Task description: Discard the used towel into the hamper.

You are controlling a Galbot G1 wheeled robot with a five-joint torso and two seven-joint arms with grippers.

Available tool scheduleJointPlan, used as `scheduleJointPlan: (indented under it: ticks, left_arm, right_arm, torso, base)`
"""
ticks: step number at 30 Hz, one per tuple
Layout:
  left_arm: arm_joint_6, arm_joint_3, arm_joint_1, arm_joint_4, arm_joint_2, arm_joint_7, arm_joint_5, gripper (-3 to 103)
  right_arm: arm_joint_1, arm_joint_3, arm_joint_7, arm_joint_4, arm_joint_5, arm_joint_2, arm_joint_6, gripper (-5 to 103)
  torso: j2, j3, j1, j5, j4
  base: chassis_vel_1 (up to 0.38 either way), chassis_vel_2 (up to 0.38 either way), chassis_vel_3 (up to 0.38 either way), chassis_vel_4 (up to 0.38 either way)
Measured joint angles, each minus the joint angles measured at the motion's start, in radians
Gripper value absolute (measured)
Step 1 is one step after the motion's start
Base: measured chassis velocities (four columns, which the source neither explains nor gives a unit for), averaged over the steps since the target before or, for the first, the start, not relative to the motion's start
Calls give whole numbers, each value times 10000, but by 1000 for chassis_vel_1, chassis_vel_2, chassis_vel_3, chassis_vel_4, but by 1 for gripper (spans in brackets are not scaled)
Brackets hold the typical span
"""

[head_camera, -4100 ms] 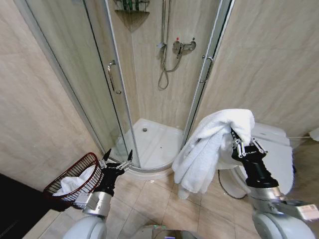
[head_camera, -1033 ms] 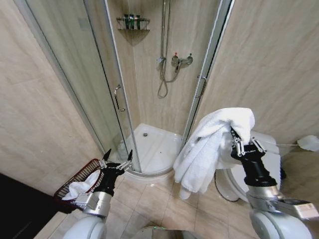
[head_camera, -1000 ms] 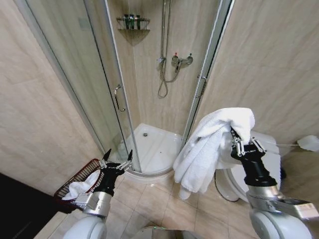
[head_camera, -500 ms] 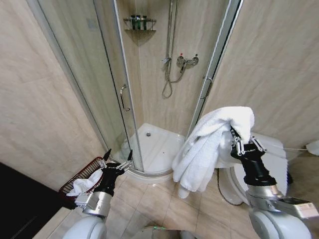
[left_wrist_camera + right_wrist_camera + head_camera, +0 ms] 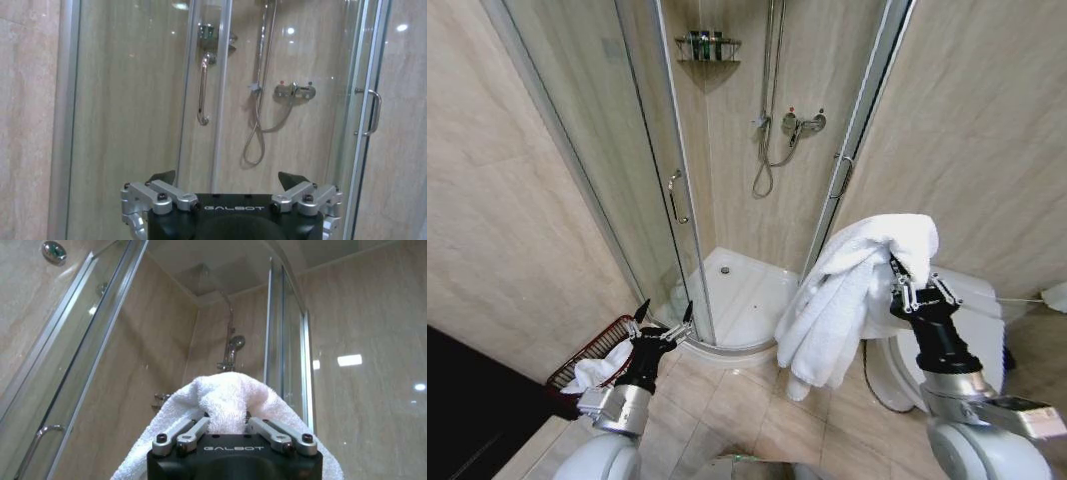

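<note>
Open tiled floor (image 5: 727, 410) ran between both arms, with the shower tray's curved lip (image 5: 727, 350) around 12 o'clock and a toilet (image 5: 972, 310) crowding 3 o'clock. Beige tile walls all round, glass shower door (image 5: 652, 170) partly open. The hamper (image 5: 587, 358) sat down at 9 o'clock against the wall, with something white bunched inside. The left gripper (image 5: 664, 316) hovered just beside it, fingers spread wide, holding nothing. The right gripper (image 5: 914, 285) was pinched tight on the white towel (image 5: 847, 300), which draped down at about 2 o'clock.

Glass shower cabin (image 5: 727, 170) – mixer tap (image 5: 801, 121) inside, corner shelf (image 5: 708, 46) above; toilet (image 5: 972, 320) beside it.
</note>
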Motion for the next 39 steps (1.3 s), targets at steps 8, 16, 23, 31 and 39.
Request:
scheduleJointPlan:
  ticks: [8,16,23,31,39]
  left_arm:
    - [0,0,0,0,0,0,0,100]
    - [0,0,0,0,0,0,0,100]
    - [0,0,0,0,0,0,0,100]
    - [0,0,0,0,0,0,0,100]
    - [0,0,0,0,0,0,0,100]
  right_arm:
    - [5,1,1,0,-4,-27,0,14]
    - [9,0,-14,0,-555,78,124,14]
    - [-3,2,124,0,-691,96,174,14]
    - [8,131,-13,0,-476,97,212,14]
    - [29,186,-10,1,-508,97,319,14]
  torso:
    - [408,222,185,-1,0]
    - [522,291,232,0,0]
    - [509,286,230,0,0]
    - [487,273,218,0,0]
    - [470,265,211,0,0]
  base:
    - [0,0,0,0]
    - [0,0,0,0]
    - [0,0,0,0]
    - [39,40,34,37]
    - [90,80,81,84]
